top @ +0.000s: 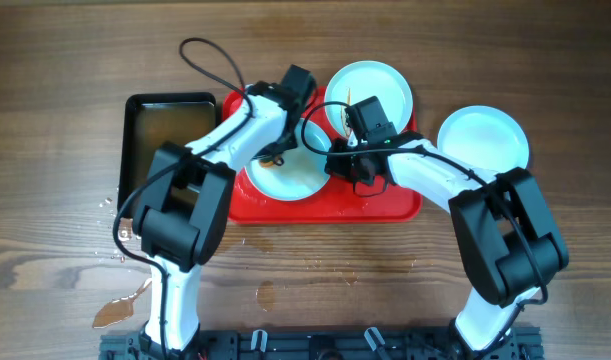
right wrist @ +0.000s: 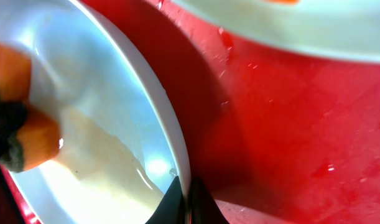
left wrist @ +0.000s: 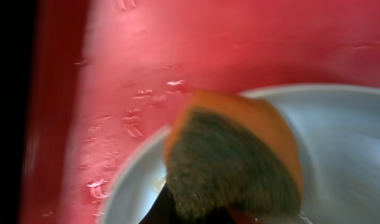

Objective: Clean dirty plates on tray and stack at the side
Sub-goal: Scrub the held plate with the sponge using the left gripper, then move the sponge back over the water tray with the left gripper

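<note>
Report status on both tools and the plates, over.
Left tool shut on sponge, pressed to front plate in tray. Right tool pinching that plate's rim. Rear plate streaked, third plate beside tray, right. Nothing blocking.

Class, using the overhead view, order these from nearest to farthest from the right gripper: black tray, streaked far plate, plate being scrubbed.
From the right gripper:
1. Scrubbed plate, pinched at its rim.
2. Streaked plate, just beyond.
3. Black tray, far left.
</note>
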